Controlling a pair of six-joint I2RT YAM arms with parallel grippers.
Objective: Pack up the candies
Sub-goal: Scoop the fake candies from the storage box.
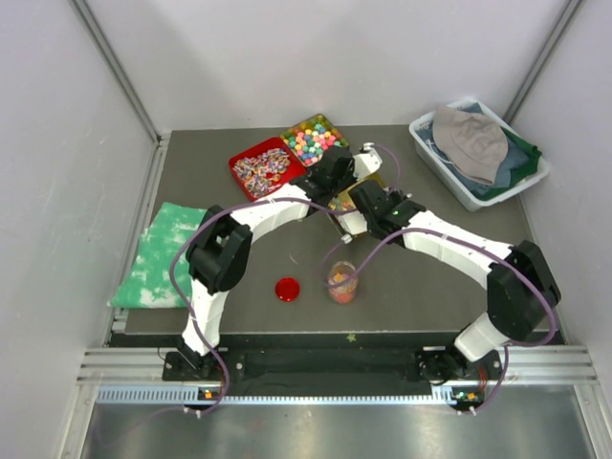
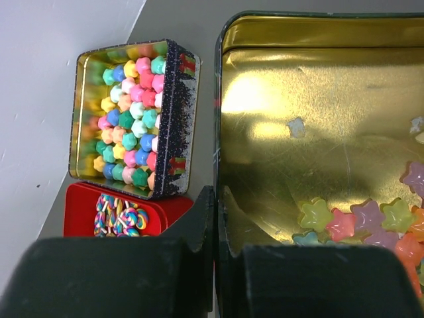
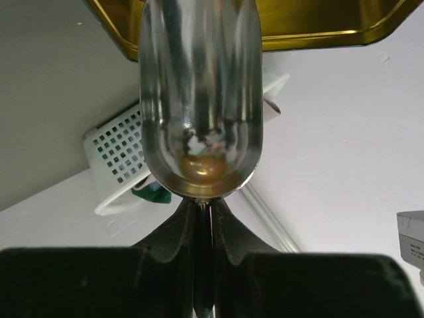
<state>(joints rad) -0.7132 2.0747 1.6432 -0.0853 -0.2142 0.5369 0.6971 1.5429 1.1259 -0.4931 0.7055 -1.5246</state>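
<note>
The candies [image 2: 358, 222] lie heaped in the 4 o'clock corner of the tin [image 2: 318, 99]; in the top view more sit in the jar [image 1: 352, 289], at 6 o'clock from the tin. Each is star-shaped, with no long axis or heading. The left gripper [image 2: 215, 213] is clamped on the tin's rim, probably to steady it. The right gripper [image 3: 202, 207] pinches a scoop [image 3: 199, 99], its long axis toward 12 o'clock, likely for ladling.
</note>
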